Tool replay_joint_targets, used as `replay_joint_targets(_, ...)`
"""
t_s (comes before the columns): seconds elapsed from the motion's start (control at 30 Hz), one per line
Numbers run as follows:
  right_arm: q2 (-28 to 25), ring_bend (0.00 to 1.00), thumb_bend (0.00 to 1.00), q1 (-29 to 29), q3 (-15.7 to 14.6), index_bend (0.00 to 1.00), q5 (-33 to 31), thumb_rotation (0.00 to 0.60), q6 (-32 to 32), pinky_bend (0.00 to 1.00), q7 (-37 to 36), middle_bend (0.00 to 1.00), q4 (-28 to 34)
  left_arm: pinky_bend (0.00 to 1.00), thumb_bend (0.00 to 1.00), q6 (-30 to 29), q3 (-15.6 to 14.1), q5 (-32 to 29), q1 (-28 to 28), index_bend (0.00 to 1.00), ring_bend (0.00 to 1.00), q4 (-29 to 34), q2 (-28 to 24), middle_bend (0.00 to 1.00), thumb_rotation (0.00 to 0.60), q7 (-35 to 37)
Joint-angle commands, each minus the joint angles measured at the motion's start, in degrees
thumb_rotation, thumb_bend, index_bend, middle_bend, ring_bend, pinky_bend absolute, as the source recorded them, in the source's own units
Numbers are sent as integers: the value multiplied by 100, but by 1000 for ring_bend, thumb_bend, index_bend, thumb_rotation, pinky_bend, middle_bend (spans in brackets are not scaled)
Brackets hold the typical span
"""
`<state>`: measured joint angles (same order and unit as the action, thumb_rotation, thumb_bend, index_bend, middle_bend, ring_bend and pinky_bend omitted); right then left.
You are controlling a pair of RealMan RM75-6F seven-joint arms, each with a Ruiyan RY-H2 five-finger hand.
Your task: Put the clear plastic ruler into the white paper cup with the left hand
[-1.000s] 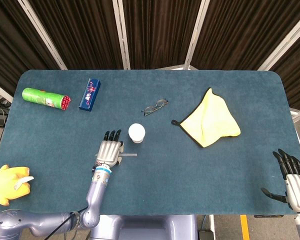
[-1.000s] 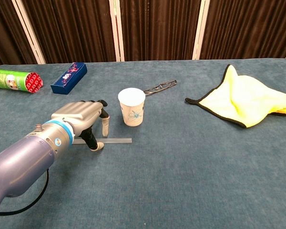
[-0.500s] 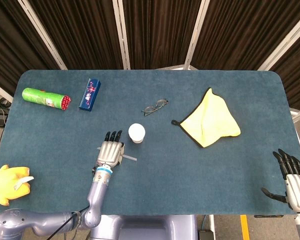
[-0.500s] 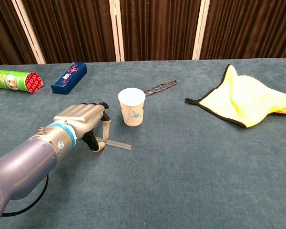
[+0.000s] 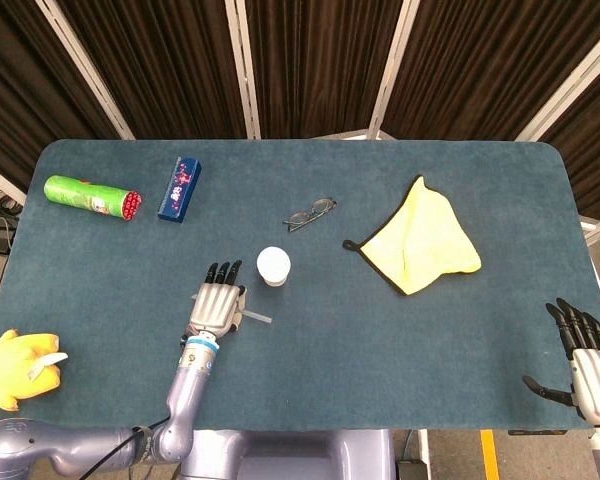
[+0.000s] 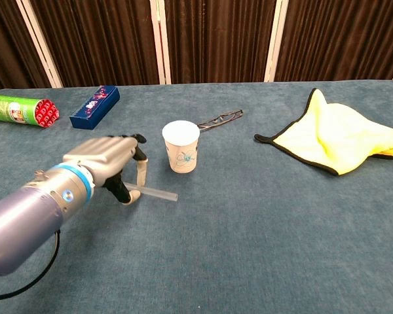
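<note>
A: We have the left hand [image 6: 108, 160] pinching the clear plastic ruler [image 6: 158, 193] between thumb and a finger, just in front of the white paper cup [image 6: 181, 146]. The ruler's free end points right and looks clear of the table [image 6: 249, 248], though we cannot confirm the gap in either view.

B: What do we rate as the primary failure?

A: Slippage. The grip sits near the middle of a smooth, thin strip, so the free end can pivot in the fingers during the lift and the ruler may rotate or drop.

B: And at the cup?

A: The cup is light and empty (we judge it tips easily). If we bring the ruler in near horizontal, its free end strikes the wall or rim and pushes the cup over toward the glasses [image 5: 310, 213] behind it. We should tilt the ruler toward vertical before lowering it.

B: After release?

A: A long ruler leaning on the rim may lever the cup over.

B: The other arm?

A: The right hand [image 5: 580, 352] hangs at the table's near right corner, fingers spread, holding nothing, well apart from the work.
</note>
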<state>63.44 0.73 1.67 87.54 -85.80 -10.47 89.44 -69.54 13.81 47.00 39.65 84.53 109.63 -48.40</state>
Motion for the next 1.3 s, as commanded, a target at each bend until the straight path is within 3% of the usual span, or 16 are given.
replay_joint_targets(0.03,6,0,76,-5,-1,0,1,600,-9,0,15,0,0,0,411,-177,44,206,-115,575,0,528,-381,0,600,169)
replay_joint_targets(0.2,18,0,76,-15,-1,0,3,600,-32,0,46,0,5,0,411,-252,376,194,-234,575,0,1244,-772,0,600,615)
replay_joint_targets(0.37,23,0,75,-19,-1,0,2,600,-39,0,61,0,7,0,412,-107,979,-83,-315,577,0,1921,-1012,0,600,1460)
replay_joint_targets(0.57,15,0,76,-11,0,0,-3,600,-22,0,36,0,6,0,412,368,1643,-569,-281,577,0,2302,-1053,0,600,2546)
replay_joint_targets(0.8,-1,0,76,3,0,0,-5,600,6,0,-7,0,1,0,413,1155,2071,-802,-138,575,0,2077,-974,0,600,3774)
replay_joint_targets(1.3,-29,0,76,41,19,0,-58,600,85,0,-5,0,48,0,411,1680,2315,-416,180,575,0,810,-556,0,600,5328)
